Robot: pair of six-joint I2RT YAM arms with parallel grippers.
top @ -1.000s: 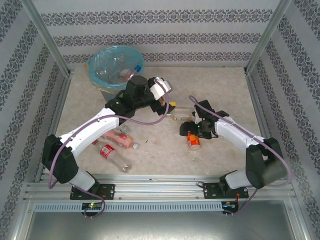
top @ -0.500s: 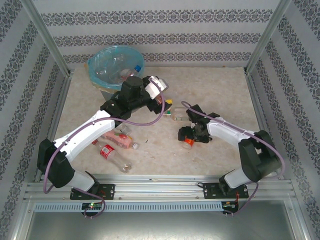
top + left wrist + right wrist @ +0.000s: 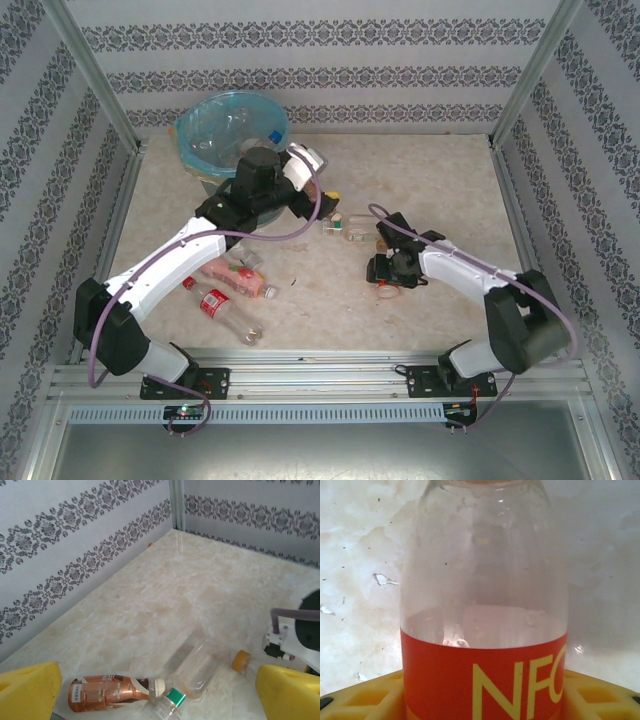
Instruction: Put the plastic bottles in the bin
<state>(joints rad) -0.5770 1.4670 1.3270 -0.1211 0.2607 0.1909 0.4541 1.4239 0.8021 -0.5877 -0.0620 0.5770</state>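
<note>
right gripper: closed in from wide, now pinching orange-label bottle, well right of bin | left gripper: drawn nearer bin, still wide apart, empty

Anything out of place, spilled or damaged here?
Nothing stands out. Bottles lie on their sides on the table, as this job expects; the bin stands upright, and no spill shows. The right end effector grips an NFC bottle.
</note>
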